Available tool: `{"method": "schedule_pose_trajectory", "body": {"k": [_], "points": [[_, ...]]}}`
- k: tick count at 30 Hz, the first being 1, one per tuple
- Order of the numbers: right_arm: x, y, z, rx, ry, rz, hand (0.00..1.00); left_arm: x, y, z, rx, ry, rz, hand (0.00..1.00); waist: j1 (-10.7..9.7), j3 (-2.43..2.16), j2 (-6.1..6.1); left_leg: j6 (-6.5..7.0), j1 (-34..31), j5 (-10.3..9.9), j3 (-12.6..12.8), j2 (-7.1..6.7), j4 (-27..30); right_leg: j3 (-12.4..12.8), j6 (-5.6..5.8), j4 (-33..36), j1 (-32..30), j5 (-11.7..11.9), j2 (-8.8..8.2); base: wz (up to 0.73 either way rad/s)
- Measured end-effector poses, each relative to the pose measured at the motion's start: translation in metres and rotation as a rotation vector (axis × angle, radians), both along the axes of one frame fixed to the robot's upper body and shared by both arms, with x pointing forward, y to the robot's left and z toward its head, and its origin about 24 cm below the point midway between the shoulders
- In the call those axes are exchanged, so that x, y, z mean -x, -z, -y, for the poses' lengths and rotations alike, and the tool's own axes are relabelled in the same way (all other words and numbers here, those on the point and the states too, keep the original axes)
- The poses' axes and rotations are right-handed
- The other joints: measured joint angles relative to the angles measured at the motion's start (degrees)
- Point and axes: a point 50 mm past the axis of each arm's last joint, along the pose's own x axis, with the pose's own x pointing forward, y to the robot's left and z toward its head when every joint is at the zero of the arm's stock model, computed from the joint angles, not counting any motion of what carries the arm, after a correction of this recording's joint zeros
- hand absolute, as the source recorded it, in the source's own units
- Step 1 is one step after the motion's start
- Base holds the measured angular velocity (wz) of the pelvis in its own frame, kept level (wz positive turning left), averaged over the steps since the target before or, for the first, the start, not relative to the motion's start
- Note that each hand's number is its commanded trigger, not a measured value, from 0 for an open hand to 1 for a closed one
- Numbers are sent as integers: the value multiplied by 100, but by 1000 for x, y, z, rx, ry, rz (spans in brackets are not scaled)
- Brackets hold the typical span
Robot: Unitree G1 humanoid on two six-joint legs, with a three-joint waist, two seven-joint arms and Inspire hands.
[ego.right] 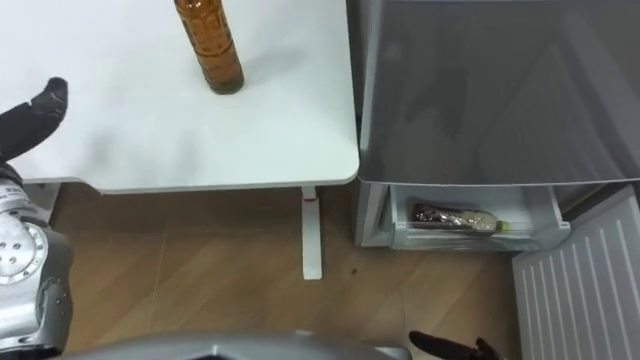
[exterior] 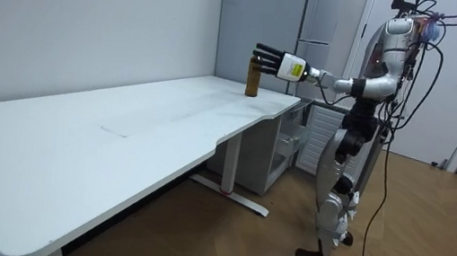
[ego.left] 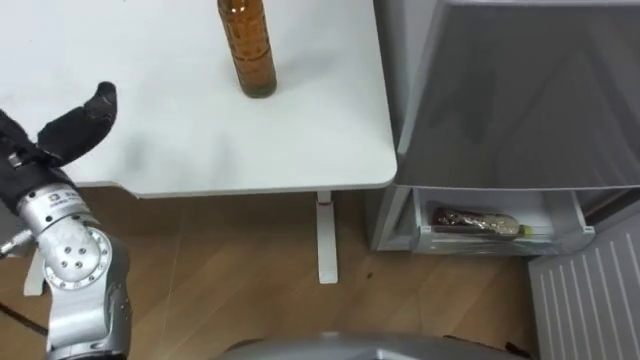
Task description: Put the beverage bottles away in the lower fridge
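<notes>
The left hand [ego.left: 82,120] is nearest, low at the left over the white table [ego.left: 330,150]. Its dark fingers are straight and spread, and it holds nothing. In the room view it hovers just above and beside the top of the amber drink bottle [ego.left: 248,45], apart from it. That bottle stands upright on the table, towards the end nearest the fridge [ego.left: 520,90]. A dark shape at the bottom edge of the right eye view may be the right hand [ego.right: 455,347], but I cannot tell how it is set.

The main risk, in my judgement, is a tip-over. The bottle is tall and narrow, so straight fingers coming in high could knock its neck before they close round it. It could then roll towards the table's edge. A grip taken too high might let it swing or slip on the way down.

The lower drawer [ego.left: 500,235] is pulled out and sits low, so the robot must bend. The open fridge door [ego.left: 590,290] stands close by and could be bumped. A drink [ego.left: 475,222] already lies across that drawer, leaving less room.

The count is two drinks, one on the table and one in the drawer, with one table, one fridge, one open drawer and one open door.
</notes>
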Motion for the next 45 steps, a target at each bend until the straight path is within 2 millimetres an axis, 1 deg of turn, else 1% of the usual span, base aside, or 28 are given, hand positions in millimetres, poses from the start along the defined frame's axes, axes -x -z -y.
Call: {"method": "schedule_pose_trajectory", "body": {"k": [2, 5, 8, 10, 12, 13, 14, 17, 20, 23, 25, 28, 33, 34, 35, 40, 42, 43, 45], "points": [[-4, 0, 0, 3, -31, 2, 0, -6, -4, 3, -1, 28, 21, 0, -27, 2, -8, 0, 1, 0, 6, 0, 0, 19, 0, 4, -14, 0, 0, 0], [-15, -1, -1, 2, -76, 17, 0, -11, -8, 6, -6, 59, 39, 0, -82, 3, -22, 0, 11, 0, 13, 0, 2, 43, 0, 4, -14, 0, 0, -1], [-20, -1, -1, 6, -104, 24, 0, -16, -11, 8, -8, 80, 54, 0, -110, 3, -33, 1, 21, 1, 16, 0, 5, 74, 0, 2, -9, 0, 1, -2], [-21, -1, -2, 4, -114, 24, 0, -20, -16, 9, -12, 100, 74, 0, -104, 23, -66, 1, 27, 1, 19, 1, 6, 64, -1, 2, -4, 0, 0, 0], [-20, -1, -2, -3, -115, 24, 0, -22, -16, 10, -9, 108, 76, 0, -115, 39, -86, 1, 57, 1, 20, 0, 3, 89, 0, 0, 28, 1, 0, 0], [-18, 0, -3, -5, -114, 20, 0, -22, -16, 11, -10, 121, 75, 0, -116, 63, -102, 1, 98, 1, 26, 1, 3, 111, 0, -2, 62, 1, 2, -4], [-18, 0, -2, -5, -114, 16, 0, -23, -16, 12, 7, 135, 79, 0, -113, 54, -89, 1, 101, 1, 32, 4, 2, 126, 0, 1, 60, 1, 4, -4], [-17, 0, -3, -6, -111, 12, 0, -29, -13, 15, 66, 179, 71, 0, -118, 53, -61, 2, 99, 0, 32, 5, 2, 153, -1, 5, 57, 1, 10, -1], [-14, 0, -3, -15, -103, -5, 0, -33, -3, 17, 142, 224, 30, 0, -144, 44, -18, 3, 105, 0, 46, 19, -1, 173, -6, 10, 52, 19, 20, -3], [-13, 0, -2, -14, -97, -7, 0, -34, 4, 17, 180, 249, 1, 0, -225, 7, 55, 2, 106, 0, 81, 32, -5, 210, -13, 11, 28, 29, 29, -7], [-12, 0, -2, -13, -95, -8, 0, -34, 7, 16, 199, 268, -13, 0, -256, -25, 110, 1, 114, 0, 147, 45, -25, 303, -18, 16, -19, 32, 38, -15], [-10, 1, -2, -17, -91, -20, 0, -35, 7, 14, 199, 288, -32, 0, -291, -28, 119, 1, 139, 0, 188, 49, -35, 327, -18, 15, -28, 33, 39, -9], [-10, 1, -1, -8, -86, -33, 0, -36, 9, 12, 191, 310, -67, 0, -362, -18, 119, 1, 204, 1, 277, 66, -82, 402, -20, 20, -26, 35, 50, -9], [-10, 0, 0, -3, -85, -33, 0, -36, 10, 12, 193, 312, -76, 0, -392, -25, 145, 1, 203, 1, 281, 67, -83, 404, -20, 20, -27, 37, 51, 0], [-10, 0, 1, 3, -85, -33, 0, -36, 10, 13, 196, 313, -81, 0, -421, -9, 137, 1, 204, 1, 287, 71, -88, 406, -21, 20, -28, 38, 53, 0], [-9, 0, 2, 10, -79, -51, 0, -37, 12, 13, 201, 330, -98, 0, -443, 6, 158, -3, 212, 2, 321, 88, -122, 422, -29, 15, -41, 43, 69, 0], [-9, 0, 3, 11, -81, -57, 0, -41, 13, 14, 205, 332, -103, 0, -452, 6, 170, -3, 210, 2, 329, 88, -128, 439, -29, 15, -55, 44, 71, 0], [-9, 0, 3, 10, -85, -59, 0, -45, 13, 13, 222, 334, -100, 0, -443, -19, 218, -3, 205, 2, 331, 89, -126, 452, -29, 17, -64, 44, 73, 0], [-10, 0, 2, 9, -91, -61, 0, -53, 11, 10, 246, 335, -96, 0, -443, -13, 210, -4, 205, 3, 343, 90, -126, 470, -31, 19, -73, 45, 74, -4]]}}
